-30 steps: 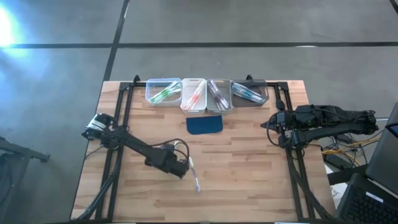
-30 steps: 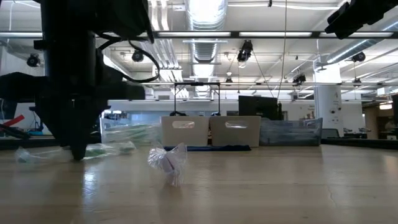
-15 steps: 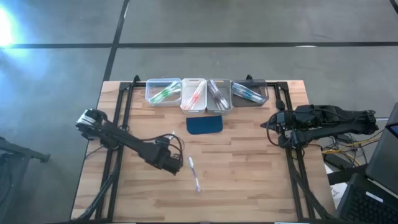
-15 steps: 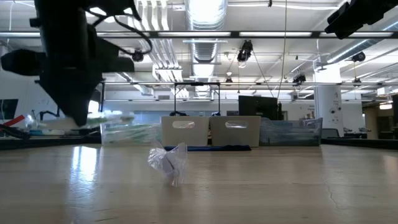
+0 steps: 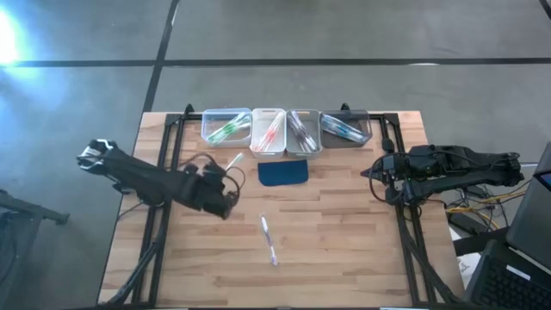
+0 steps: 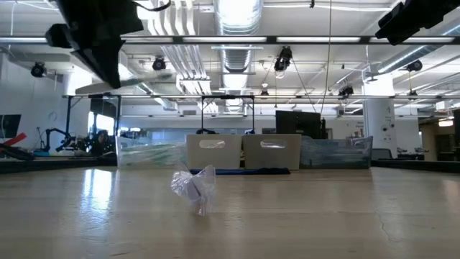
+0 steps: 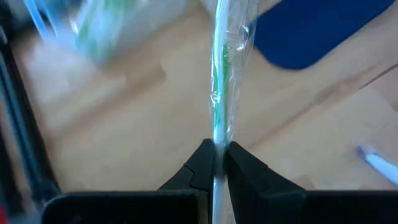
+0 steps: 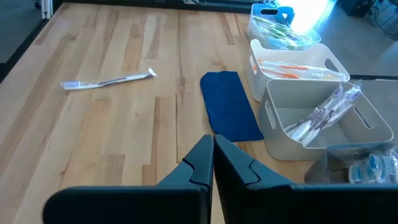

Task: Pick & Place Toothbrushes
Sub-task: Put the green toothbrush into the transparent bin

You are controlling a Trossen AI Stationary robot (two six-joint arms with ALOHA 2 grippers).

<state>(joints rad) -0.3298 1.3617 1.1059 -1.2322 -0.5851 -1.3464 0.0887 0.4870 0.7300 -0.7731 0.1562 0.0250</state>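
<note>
The left gripper [image 7: 215,163] is clamping a wrapped green toothbrush [image 7: 222,74] above the table [image 5: 344,250], at nine o'clock of the blue pad [image 5: 283,173]. Another wrapped toothbrush [image 5: 269,239] is lying at six o'clock. The right gripper [image 8: 213,163], fingers together, is waiting at three o'clock.

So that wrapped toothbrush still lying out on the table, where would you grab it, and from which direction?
Probably at its middle, coming straight down from above. The loose toothbrush lies flat on the bare wooden table, a thin stick running roughly front to back, so fingers would best close across its narrow width. Its crinkly clear wrapper bunches at one end, so mid-shaft looks the firmer hold.
</note>
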